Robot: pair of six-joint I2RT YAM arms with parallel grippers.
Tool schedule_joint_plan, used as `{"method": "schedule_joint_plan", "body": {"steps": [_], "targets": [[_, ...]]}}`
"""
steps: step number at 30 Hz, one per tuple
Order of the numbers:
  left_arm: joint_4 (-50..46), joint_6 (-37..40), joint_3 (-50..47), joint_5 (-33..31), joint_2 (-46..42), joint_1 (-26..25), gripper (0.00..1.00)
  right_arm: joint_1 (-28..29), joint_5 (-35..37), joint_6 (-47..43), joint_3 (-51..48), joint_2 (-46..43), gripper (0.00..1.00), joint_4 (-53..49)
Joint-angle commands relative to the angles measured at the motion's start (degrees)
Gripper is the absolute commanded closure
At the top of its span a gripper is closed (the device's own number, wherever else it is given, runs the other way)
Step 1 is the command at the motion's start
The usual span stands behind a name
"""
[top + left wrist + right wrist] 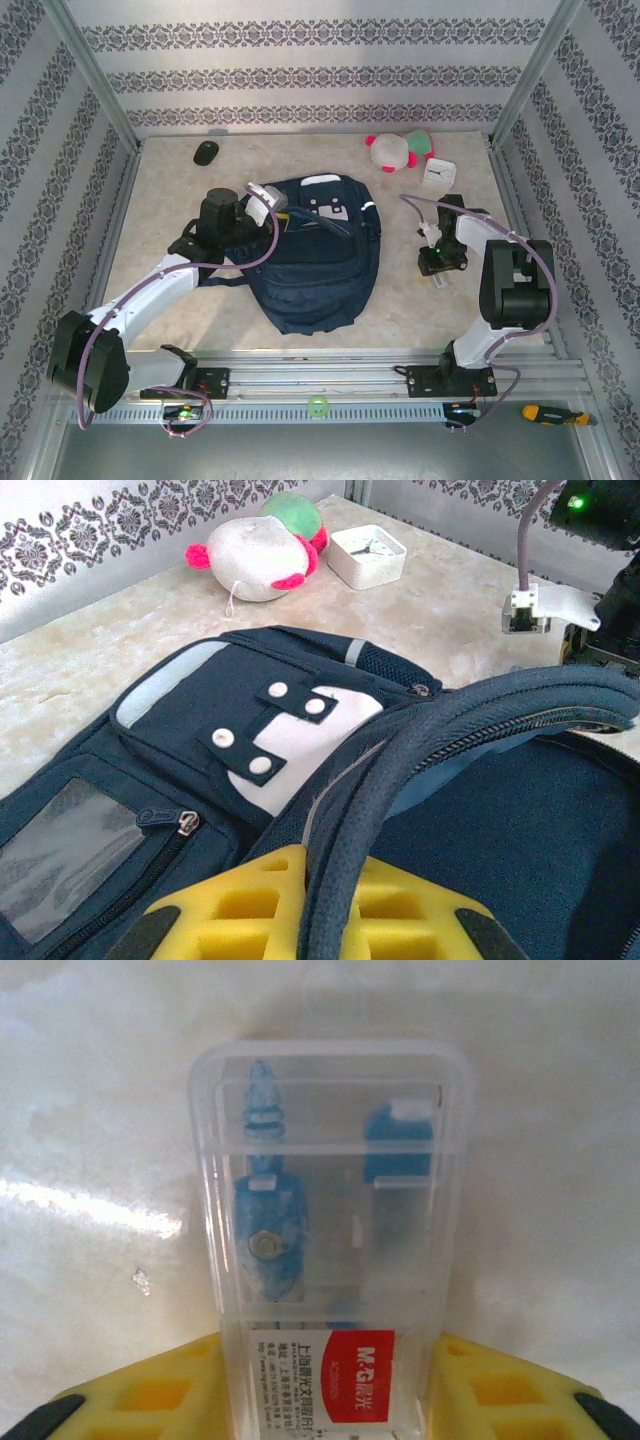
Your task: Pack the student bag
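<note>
The student bag (310, 270), a dark navy backpack, lies flat in the middle of the table with its white buckled patch (300, 735) facing up. My left gripper (262, 200) is at the bag's top left and is shut on the padded rim (345, 870) of the main opening, holding it up as an arch; its yellow fingers (240, 900) pinch the fabric. To the right of the bag, my right gripper (440, 268) points down at the table. Its yellow fingers (160, 1390) press both sides of a clear plastic case (330, 1190) holding a blue compass set and a red label.
A white plush toy with pink and green parts (395, 150) and a small white box (440, 172) lie at the back right. A black mouse (206, 152) sits at the back left. On the near rail lie a screwdriver (545, 412) and a green ring (318, 405). Patterned walls surround the table.
</note>
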Motion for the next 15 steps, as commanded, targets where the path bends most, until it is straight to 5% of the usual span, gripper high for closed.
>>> {"method": "schedule_joint_plan", "body": {"steps": [1, 8, 15], "targets": [[7.43, -2.11, 0.86, -0.69, -1.5, 0.93, 0.93, 0.68, -0.6, 0.05, 0.72, -1.37, 0.67, 0.5], [5.97, -4.04, 1.44, -0.33, -2.11, 0.92, 0.93, 3.56, -11.3, -2.44, -0.43, -22.25, 0.67, 2.86], [5.03, -6.99, 1.38, 0.78, -2.54, 0.94, 0.93, 9.07, -36.07, -4.15, -10.81, -46.69, 0.72, 30.27]]}}
